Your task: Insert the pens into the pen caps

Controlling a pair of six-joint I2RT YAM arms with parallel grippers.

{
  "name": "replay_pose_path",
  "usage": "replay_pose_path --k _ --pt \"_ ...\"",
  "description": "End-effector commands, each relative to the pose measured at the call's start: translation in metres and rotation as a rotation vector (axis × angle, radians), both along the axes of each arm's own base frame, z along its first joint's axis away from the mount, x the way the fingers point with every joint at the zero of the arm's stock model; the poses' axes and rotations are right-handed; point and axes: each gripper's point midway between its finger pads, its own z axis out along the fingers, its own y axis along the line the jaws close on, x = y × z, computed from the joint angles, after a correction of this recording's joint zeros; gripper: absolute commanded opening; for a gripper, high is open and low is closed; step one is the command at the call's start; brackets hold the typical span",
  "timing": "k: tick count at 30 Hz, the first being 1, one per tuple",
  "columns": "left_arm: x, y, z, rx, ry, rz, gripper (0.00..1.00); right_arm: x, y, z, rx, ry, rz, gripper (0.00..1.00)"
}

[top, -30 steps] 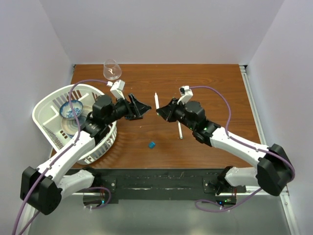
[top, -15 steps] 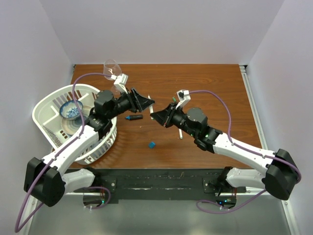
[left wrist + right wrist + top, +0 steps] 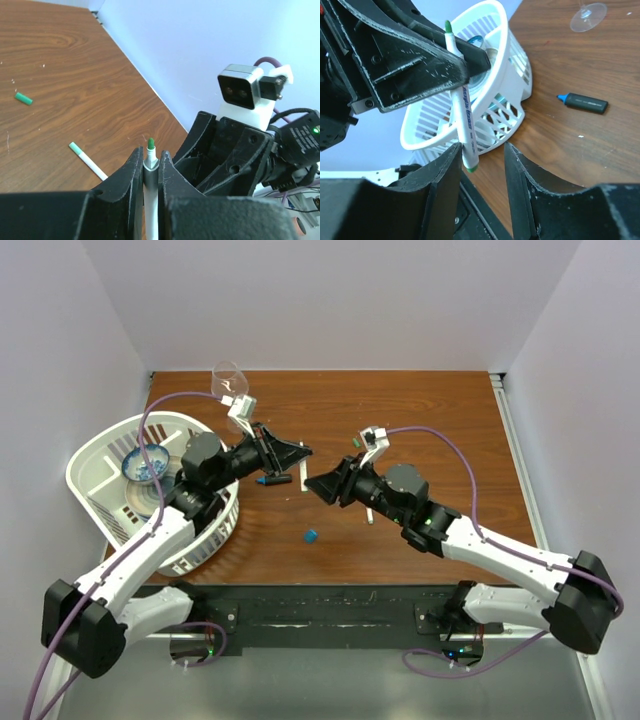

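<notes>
Clamping a white pen [image 3: 461, 102] partway along its barrel, the left tool [image 3: 151, 156] is clenched, one black finger pressed on each side. The pen's green tip pokes out just past those fingertips in the left wrist view. Its other, green-ended end hangs down into the gap of the right tool [image 3: 481, 150]. That tool is released, its jaws standing apart on either side of the pen end. The end sits closer to one finger than the other, and it may be brushing that finger, but the view does not settle it.

From above, the two tools meet nose to nose over the middle of the desk [image 3: 430, 410], the left one slightly farther back. The pen between them is easy to pick out from there.

On the desk, a second pen [image 3: 87, 161] lies flat, white with a pale green end, near the right arm. A green cap [image 3: 23, 98] lies on its side well apart from it, toward the far edge. A blue cap [image 3: 311, 536] sits alone nearer the arm bases. A dark marker [image 3: 582, 102] with a blue end lies just below the left tool.

At the left stands a white basket [image 3: 100, 455] with a blue bowl [image 3: 146, 464] inside, and a wine glass [image 3: 229, 383] stands upright behind it.
</notes>
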Motion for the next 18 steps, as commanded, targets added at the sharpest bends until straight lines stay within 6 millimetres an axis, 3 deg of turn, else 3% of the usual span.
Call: replay_pose_path --k 1,14,17,18 --pt "-0.012 0.003 0.019 -0.006 -0.096 -0.030 0.00 -0.013 0.003 0.022 0.018 -0.044 0.073 0.43" --pt "-0.015 -0.003 0.021 -0.032 -0.090 -0.077 0.00 -0.022 0.026 0.022 0.061 -0.019 0.191 0.33" --pt "-0.016 -0.003 0.021 -0.038 -0.090 -0.077 0.00 -0.022 0.028 0.020 0.077 -0.007 0.187 0.18" --pt "-0.017 -0.002 0.022 -0.042 -0.096 -0.076 0.00 -0.022 0.027 0.020 0.084 -0.002 0.182 0.04"
